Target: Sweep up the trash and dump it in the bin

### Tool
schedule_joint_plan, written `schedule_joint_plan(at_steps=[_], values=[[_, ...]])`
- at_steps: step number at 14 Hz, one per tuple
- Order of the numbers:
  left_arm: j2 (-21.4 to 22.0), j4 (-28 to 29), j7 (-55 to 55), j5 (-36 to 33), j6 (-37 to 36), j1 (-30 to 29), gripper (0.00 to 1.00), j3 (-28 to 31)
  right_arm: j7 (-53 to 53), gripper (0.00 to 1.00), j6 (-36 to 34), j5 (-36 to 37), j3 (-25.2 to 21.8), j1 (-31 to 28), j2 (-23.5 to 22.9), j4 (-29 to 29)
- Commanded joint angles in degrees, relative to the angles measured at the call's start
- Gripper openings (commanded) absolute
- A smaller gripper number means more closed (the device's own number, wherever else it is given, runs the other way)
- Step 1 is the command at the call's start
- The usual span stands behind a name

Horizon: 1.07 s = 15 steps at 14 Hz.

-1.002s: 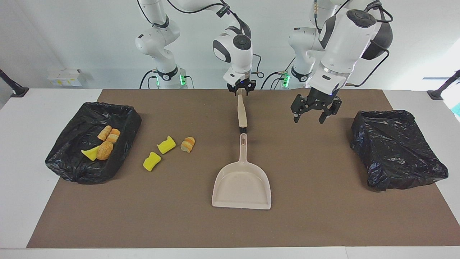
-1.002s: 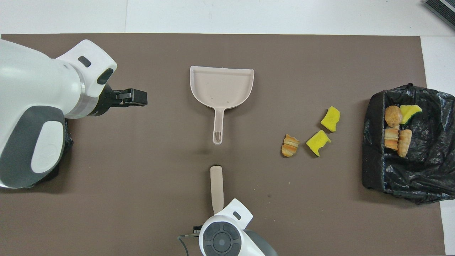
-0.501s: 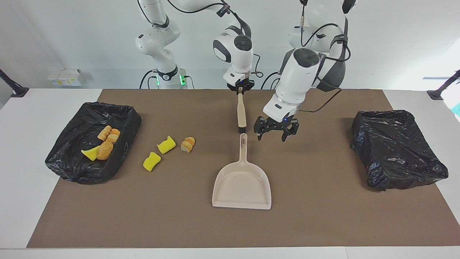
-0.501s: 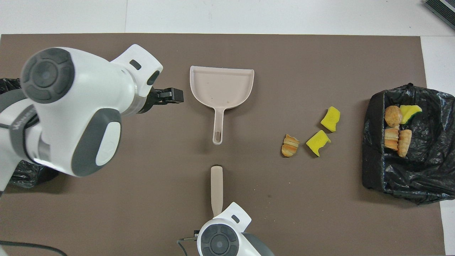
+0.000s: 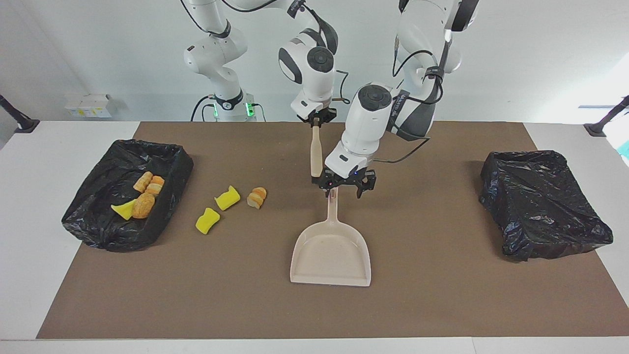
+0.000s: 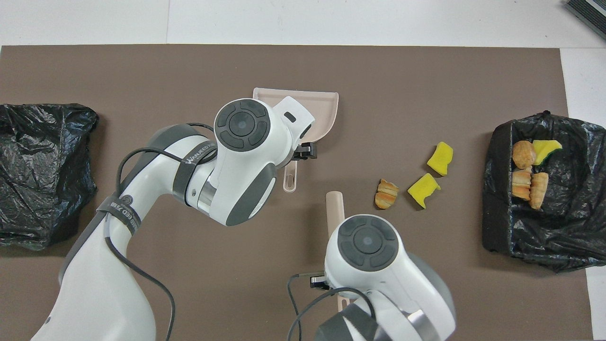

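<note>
Brush is clamped by its handle in right gripper, held roughly level beside dustpan handle for sweeping. Left gripper is spread wide over that handle, ungrasped. Three scraps lie near the dustpan, toward the filled bin.

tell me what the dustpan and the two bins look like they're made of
The dustpan looks like smooth moulded plastic, beige with a matte sheen: one piece, thin raised rim, a hang slot in its handle. The bin with scraps and the other bin show only thin black plastic film, glossy and crinkled, likely bag liners; what lies under it cannot be seen.
</note>
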<state>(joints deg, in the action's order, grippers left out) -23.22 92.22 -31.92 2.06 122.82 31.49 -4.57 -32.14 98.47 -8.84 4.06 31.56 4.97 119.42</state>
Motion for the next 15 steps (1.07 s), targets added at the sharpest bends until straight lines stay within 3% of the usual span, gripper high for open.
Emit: schedule_joint_plan(at_steps=[1,5,6,7,8,10,15], values=[[-2.97,-0.20,-0.69,-1.45,2.60,1.82,1.00,0.80,6.01,0.00,-3.28,4.16,0.60,-5.88,-0.66,-4.27],[-4.55,0.06,-0.68,-1.62,3.83,1.91,0.97,0.88,20.05,0.00,-2.32,9.52,0.69,-17.47,-1.63,-4.63],[-4.55,-0.11,-0.68,-1.62,3.66,1.91,0.71,0.88,23.40,0.00,-1.45,10.93,0.69,-20.20,-2.15,-4.63],[-4.55,-0.46,-0.60,-1.62,3.05,1.91,0.21,0.88,25.61,0.00,0.65,13.30,0.69,-22.31,-2.33,-4.02],[-4.29,-0.46,-0.51,-1.62,2.87,1.91,0.00,0.88,26.15,0.00,2.93,16.19,0.78,-24.08,-2.68,-3.41],[-4.12,-1.16,-0.24,-3.80,1.21,1.74,0.00,0.88,26.60,0.00,5.31,19.55,0.87,-28.11,-4.18,-2.96],[-3.85,-0.90,5.71,-5.58,-0.38,1.56,0.00,0.88,26.59,0.00,15.76,19.47,0.87,-34.89,-6.47,3.09]])
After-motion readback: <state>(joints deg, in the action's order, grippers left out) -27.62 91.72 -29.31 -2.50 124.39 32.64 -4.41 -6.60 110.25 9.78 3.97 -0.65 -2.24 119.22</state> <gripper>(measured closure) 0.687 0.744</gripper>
